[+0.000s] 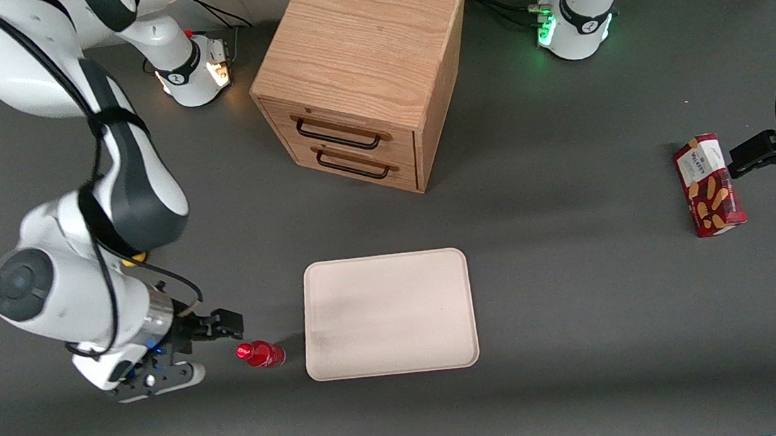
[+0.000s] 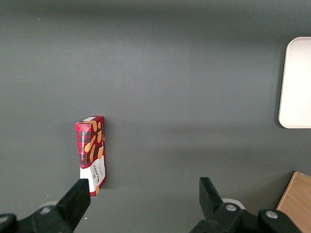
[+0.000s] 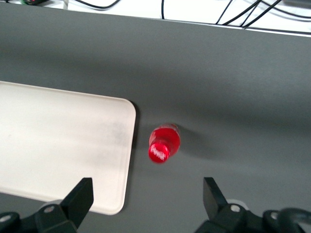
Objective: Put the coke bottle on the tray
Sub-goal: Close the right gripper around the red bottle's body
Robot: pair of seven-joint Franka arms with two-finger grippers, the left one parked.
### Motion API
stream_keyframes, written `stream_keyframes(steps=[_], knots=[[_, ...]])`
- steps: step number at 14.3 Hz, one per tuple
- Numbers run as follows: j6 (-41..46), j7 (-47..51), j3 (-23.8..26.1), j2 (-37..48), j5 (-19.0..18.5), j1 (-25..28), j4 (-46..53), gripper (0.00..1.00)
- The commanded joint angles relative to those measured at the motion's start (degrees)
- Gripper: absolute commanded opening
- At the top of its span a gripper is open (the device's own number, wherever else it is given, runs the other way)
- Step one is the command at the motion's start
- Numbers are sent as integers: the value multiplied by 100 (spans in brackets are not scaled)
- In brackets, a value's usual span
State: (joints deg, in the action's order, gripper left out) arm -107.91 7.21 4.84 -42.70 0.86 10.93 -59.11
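In the front view's lower left, the right arm's pincer (image 1: 218, 341) hangs well above the grey bench (image 1: 581, 299), its 2 fingers spread wide and holding nothing. Just beside it the coke bottle (image 1: 261, 354) stands upright on the bench, close to the empty tray (image 1: 389, 314) at lower centre but outside its rim, as the wrist view confirms

Tabletop (image 1: 585, 341) matt dark grey, smooth. Tray (image 1: 388, 314) matt pale beige, faintly speckled, dull smudge near one corner. Coke bottle (image 1: 261, 354) glossy red plastic, shiny cap. Wooden cabinet (image 1: 360, 71), upper middle of front frame, visible oak grain, satin; dark metal handles. Biscuit box (image 1: 709, 185) printed card, slight sheen. Pincer (image 3: 148, 199) open above the bottle, matt black plastic fingers (image 3: 80, 196).
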Motion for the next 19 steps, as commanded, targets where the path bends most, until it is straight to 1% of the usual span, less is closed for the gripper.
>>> stream_keyframes(steps=[1,4,10,14,16,17,19], knots=[[-132,105,8,-404,2,67,295,100],[-344,96,8,-634,-270,84,277,100],[-388,105,8,-783,-279,76,163,99],[-397,87,-9,-774,-331,76,75,92],[-467,87,-1,-774,-367,67,75,86],[-467,87,-9,-774,-367,67,75,82],[-476,70,-9,-774,-367,67,66,69]])
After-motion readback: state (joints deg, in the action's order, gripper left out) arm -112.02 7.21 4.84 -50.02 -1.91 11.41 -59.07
